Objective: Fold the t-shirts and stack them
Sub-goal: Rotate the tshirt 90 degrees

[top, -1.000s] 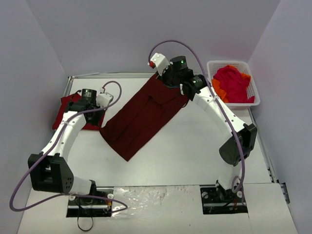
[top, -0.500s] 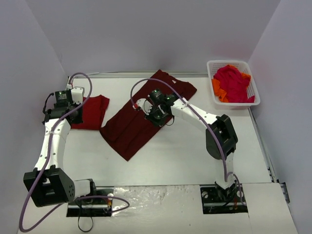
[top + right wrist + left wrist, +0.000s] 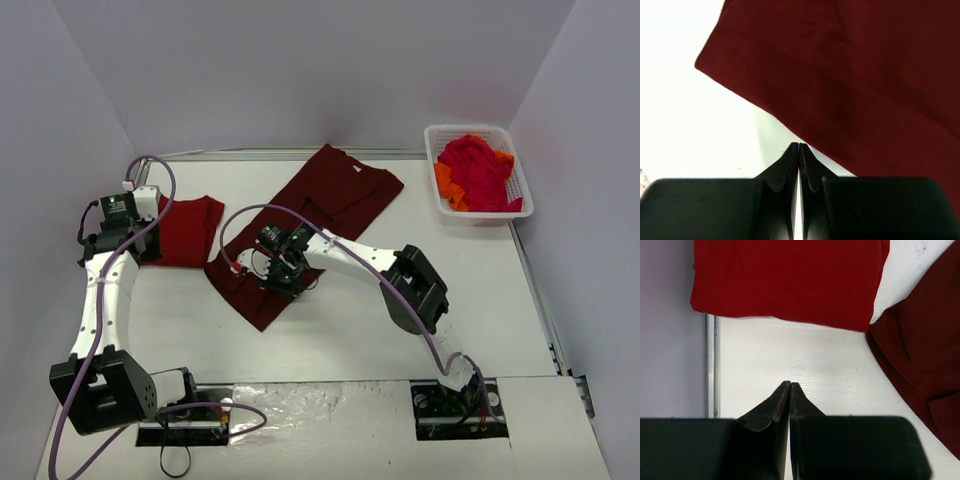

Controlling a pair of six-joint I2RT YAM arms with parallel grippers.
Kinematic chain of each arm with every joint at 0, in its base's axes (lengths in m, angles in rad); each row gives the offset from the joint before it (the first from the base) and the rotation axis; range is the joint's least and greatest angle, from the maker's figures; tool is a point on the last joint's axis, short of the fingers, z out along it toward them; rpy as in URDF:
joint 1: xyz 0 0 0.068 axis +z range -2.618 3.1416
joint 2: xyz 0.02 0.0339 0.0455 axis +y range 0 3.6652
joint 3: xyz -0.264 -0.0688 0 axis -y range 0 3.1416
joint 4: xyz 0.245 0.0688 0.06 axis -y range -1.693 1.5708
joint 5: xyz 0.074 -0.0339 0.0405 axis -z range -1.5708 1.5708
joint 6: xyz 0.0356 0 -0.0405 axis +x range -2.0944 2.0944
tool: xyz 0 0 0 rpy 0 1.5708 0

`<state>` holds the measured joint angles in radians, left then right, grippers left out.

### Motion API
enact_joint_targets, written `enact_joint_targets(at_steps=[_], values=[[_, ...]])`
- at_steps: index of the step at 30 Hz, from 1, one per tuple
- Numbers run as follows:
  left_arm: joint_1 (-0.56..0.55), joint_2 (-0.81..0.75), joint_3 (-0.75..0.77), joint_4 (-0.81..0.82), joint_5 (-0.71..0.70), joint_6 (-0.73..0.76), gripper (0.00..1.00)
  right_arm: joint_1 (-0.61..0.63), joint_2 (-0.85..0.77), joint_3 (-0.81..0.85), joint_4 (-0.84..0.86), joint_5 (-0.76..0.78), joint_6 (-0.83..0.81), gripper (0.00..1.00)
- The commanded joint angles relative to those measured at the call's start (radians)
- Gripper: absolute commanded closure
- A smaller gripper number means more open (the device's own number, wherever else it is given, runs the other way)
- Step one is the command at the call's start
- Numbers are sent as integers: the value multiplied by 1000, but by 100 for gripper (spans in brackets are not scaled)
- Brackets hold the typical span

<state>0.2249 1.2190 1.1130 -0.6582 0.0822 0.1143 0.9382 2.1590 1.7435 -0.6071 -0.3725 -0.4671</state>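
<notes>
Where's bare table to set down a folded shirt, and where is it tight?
Widest free patch: table between the maroon shirt, the basket and the right arm's elbow. Another sits near-left, between the left arm, the maroon shirt's lower corner and the near edge. Tight: the narrow strip between the folded red shirt and the maroon shirt, close to the right hand.

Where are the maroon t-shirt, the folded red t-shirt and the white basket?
maroon t-shirt (image 3: 337,195), top view, chest area
folded red t-shirt (image 3: 190,230), top view, its middle
white basket (image 3: 468,127), top view, far rim
</notes>
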Motion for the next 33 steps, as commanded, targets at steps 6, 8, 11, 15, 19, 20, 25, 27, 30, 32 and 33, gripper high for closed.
enact_joint_targets(at_steps=[6, 8, 11, 15, 19, 20, 25, 27, 30, 32, 33], values=[[16, -42, -15, 25, 28, -13, 98, 20, 50, 103, -75, -20, -2, 100], [16, -49, -18, 28, 30, -11, 98, 25, 58, 122, -89, -23, -5, 100], [17, -52, -21, 31, 34, -10, 98, 30, 61, 148, -97, -26, -13, 100], [19, -47, -18, 28, 41, -8, 98, 33, 71, 160, -97, -11, -28, 100], [19, -49, -19, 28, 41, -4, 98, 33, 111, 168, -95, -6, -41, 100], [19, -50, -21, 28, 41, -4, 98, 33, 117, 172, -95, -9, -41, 100], [21, -55, -22, 26, 47, 1, 97, 33, 170, 231, -99, -8, -38, 100], [21, -56, -25, 28, 51, 2, 98, 36, 185, 258, -97, -6, -39, 100], [22, -58, -28, 26, 51, 4, 98, 37, 203, 274, -100, -6, -38, 100], [22, -59, -30, 26, 59, 5, 98, 37, 208, 258, -99, -11, -39, 100], [24, -59, -30, 26, 60, 7, 98, 37, 208, 246, -99, -11, -42, 100]])
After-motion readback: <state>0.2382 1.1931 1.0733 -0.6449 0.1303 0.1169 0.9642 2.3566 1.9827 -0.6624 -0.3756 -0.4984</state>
